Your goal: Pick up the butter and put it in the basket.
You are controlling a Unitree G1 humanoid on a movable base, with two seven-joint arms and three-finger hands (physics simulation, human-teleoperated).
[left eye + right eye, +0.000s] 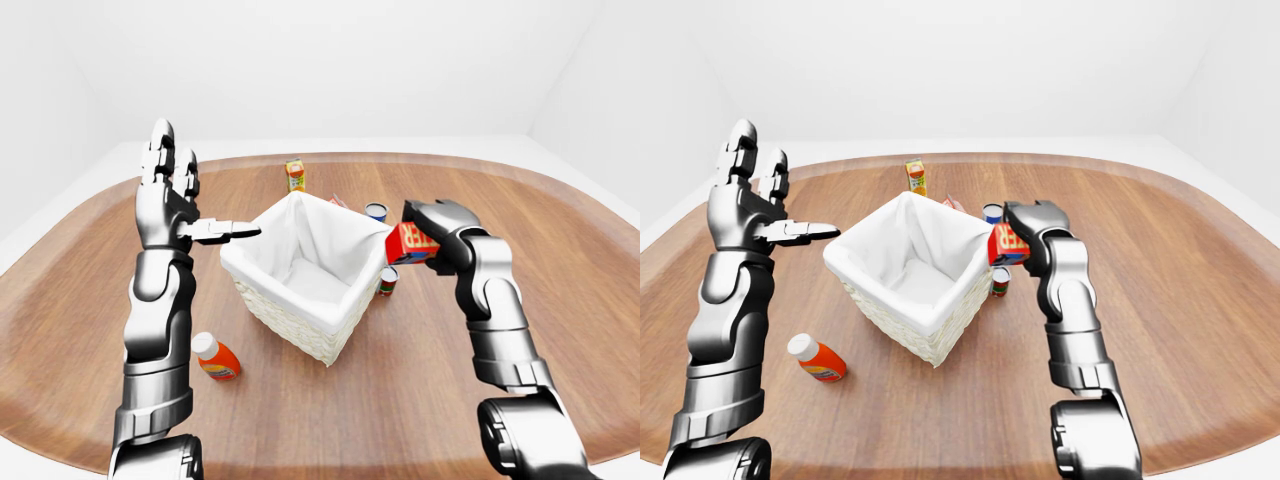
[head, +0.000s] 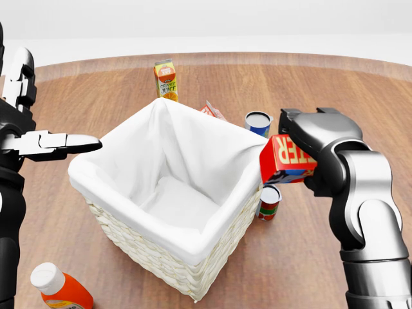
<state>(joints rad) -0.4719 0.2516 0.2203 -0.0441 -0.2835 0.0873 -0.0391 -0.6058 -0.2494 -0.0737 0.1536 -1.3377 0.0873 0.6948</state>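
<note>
Head view: my right hand (image 2: 293, 145) pinched the butter (image 2: 286, 159) beside the basket (image 2: 222, 222) rim; left hand (image 2: 38, 138) spread. Box looked light and stiff, probably slick, so I gripped its flat sides.

Right hand (image 1: 1025, 232) grips the red butter box (image 1: 1008, 244) just beside the right rim of the white-lined basket (image 1: 908, 275). Left hand (image 1: 755, 205) raised, fingers spread, left of basket. Orange bottle (image 1: 816, 359) lies on the wooden tabletop (image 1: 1200, 300); juice carton (image 1: 916, 176) stands beyond.
</note>
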